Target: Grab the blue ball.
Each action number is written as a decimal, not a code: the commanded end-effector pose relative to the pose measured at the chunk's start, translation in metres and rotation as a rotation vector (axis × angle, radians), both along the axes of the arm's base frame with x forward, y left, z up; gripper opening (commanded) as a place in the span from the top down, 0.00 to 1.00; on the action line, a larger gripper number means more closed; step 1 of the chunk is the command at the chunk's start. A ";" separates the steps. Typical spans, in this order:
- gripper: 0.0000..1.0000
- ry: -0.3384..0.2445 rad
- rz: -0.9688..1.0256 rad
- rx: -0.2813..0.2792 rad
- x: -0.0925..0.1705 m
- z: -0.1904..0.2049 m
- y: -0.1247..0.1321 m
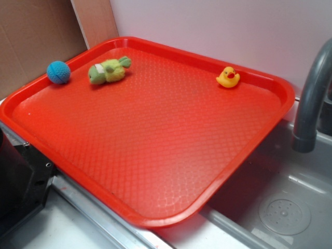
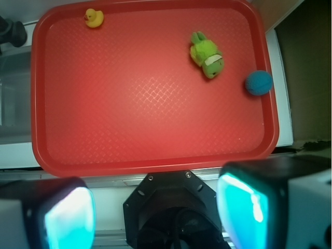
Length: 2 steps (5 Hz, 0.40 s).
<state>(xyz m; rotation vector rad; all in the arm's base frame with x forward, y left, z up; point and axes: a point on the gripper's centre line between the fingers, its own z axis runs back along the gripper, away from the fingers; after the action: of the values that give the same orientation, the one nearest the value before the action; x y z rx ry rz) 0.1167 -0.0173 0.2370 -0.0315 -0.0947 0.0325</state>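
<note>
The blue ball is small, round and knitted. It rests on the red tray at its far left rim, and shows at the tray's right edge in the wrist view. My gripper hangs high above the robot base, outside the tray's near edge, far from the ball. Its two fingers with teal pads stand wide apart with nothing between them. The gripper does not show in the exterior view.
A green plush toy lies just right of the ball. A yellow rubber duck sits near the tray's far right rim. A grey tap and a sink basin lie to the right. Cardboard stands behind the ball.
</note>
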 end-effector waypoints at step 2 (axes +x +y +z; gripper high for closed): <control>0.00 0.109 0.245 0.077 0.018 -0.050 0.050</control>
<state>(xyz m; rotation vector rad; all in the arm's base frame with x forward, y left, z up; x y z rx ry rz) 0.1343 0.0325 0.1798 0.0593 0.0366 0.2975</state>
